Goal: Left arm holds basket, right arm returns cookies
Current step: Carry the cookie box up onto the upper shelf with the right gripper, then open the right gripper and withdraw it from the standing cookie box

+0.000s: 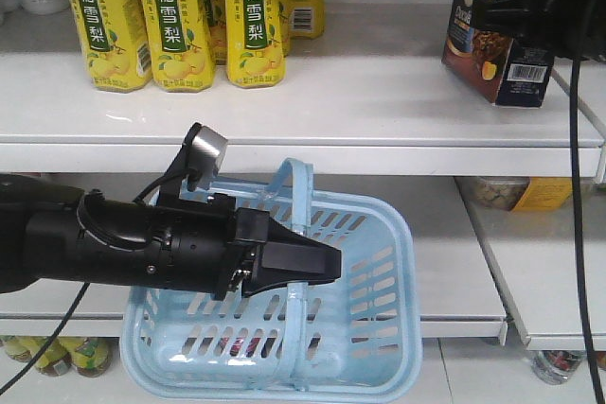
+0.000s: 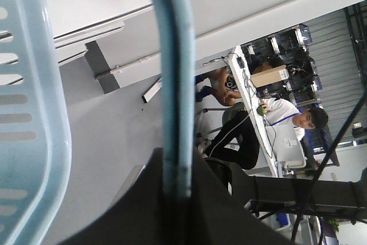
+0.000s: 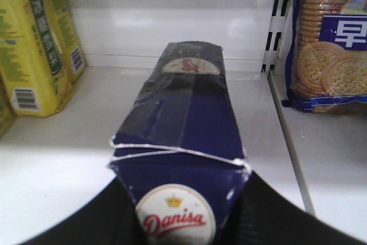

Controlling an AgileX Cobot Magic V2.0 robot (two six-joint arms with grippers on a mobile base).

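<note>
The light blue basket point(image 1: 369, 347) hangs in front of the lower shelf. My left gripper point(image 1: 305, 268) is shut on its hoop handle point(image 1: 295, 198). In the left wrist view the handle point(image 2: 172, 78) runs down into the shut jaws of the left gripper point(image 2: 175, 162), and the slotted basket wall point(image 2: 28, 113) is at the left. The navy cookies box point(image 1: 502, 44) stands at the right end of the upper shelf, with the right gripper point(image 1: 516, 5) shut on its top. In the right wrist view the cookies box point(image 3: 183, 124) sits between the black fingers point(image 3: 123, 210) of the right gripper point(image 3: 183, 193).
Yellow drink cartons point(image 1: 180, 16) line the upper shelf's left part and show beside the box point(image 3: 34, 55). A biscuit pack point(image 3: 332, 44) stands past the slotted shelf upright point(image 3: 275, 21). The white shelf lip point(image 1: 303, 130) lies above the basket. More packs point(image 1: 516, 194) lie lower right.
</note>
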